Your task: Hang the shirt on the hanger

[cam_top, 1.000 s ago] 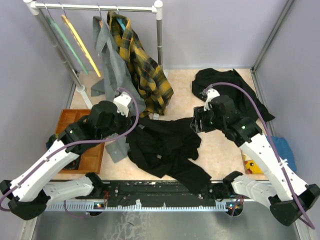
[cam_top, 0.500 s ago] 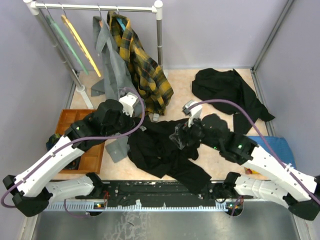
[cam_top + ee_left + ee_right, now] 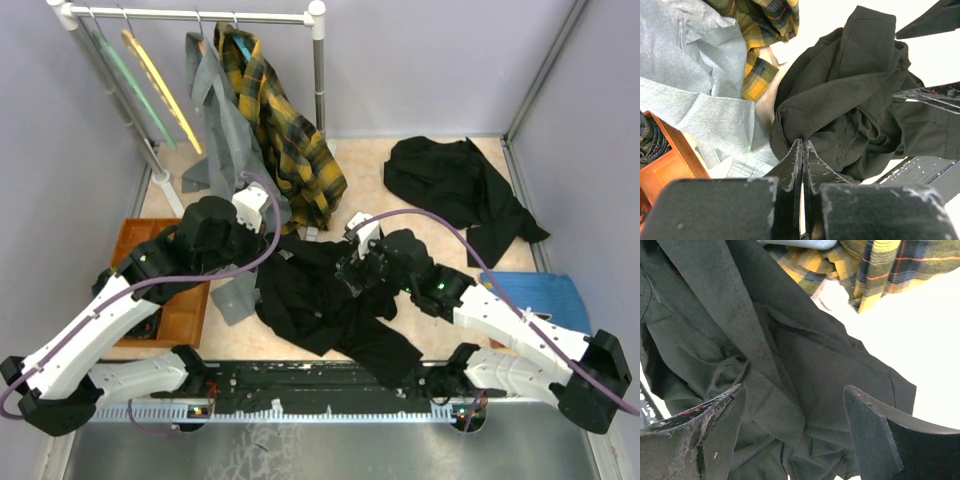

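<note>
Hovering the right gripper [image 3: 794,390], jaws wide, over the shirt [image 3: 330,300] bunched on the table [image 3: 365,175] — risking grabbing a tangle of folds. Holding the left gripper [image 3: 802,147] shut above its edge. Spotting the hanger [image 3: 160,90] far off on the rail [image 3: 200,15].

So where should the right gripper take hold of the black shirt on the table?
Probably on the raised fold of the shirt that runs between the jaws of the open right gripper, coming in at a slant with the jaws astride it. The rest lies bunched in folds, while that ridge stands up enough to pinch.
</note>
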`<state>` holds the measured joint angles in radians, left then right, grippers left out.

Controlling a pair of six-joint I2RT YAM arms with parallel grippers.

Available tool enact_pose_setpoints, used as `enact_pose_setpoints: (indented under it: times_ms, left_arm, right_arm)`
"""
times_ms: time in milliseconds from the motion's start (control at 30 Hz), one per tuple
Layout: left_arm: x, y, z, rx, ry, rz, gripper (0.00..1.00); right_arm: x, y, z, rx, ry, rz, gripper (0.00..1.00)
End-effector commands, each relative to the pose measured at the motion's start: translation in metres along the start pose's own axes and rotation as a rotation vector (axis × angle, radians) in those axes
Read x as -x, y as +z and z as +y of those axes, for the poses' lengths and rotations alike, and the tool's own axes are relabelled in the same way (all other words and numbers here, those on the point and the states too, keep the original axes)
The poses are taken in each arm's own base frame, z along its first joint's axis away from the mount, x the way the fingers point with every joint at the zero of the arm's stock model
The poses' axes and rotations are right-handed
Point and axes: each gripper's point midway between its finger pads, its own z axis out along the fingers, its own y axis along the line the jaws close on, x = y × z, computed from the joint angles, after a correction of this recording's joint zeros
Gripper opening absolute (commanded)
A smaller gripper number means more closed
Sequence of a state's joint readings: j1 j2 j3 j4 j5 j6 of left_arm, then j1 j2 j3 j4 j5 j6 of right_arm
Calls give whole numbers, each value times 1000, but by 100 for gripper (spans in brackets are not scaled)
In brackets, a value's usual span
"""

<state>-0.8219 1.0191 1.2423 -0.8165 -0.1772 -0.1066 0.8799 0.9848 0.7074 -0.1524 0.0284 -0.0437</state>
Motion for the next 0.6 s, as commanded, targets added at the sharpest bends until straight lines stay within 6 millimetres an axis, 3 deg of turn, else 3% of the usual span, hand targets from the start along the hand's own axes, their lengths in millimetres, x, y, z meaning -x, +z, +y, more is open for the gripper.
enact_pose_setpoints:
  times_ms: [0, 133, 400, 433, 500, 567]
  left_arm:
    - [18, -22, -5, -53, 4, -64, 0]
    - [25, -31, -6, -68, -1, -91, 0]
    - [39, -44, -5, -73, 5, -127, 0]
    - [39, -45, -5, -73, 8, -131, 0]
    - [40, -48, -5, -75, 12, -141, 0]
    - [42, -51, -6, -87, 15, -157, 0]
  right_arm:
    - [34, -8, 24, 204, -47, -127, 78]
    - [28, -5, 37, 308, -31, -116, 69]
    - [28, -3, 47, 385, 20, -101, 34]
    - [30, -5, 48, 390, 25, -102, 28]
    - [34, -10, 49, 394, 39, -108, 6]
    - [39, -18, 52, 416, 62, -124, 0]
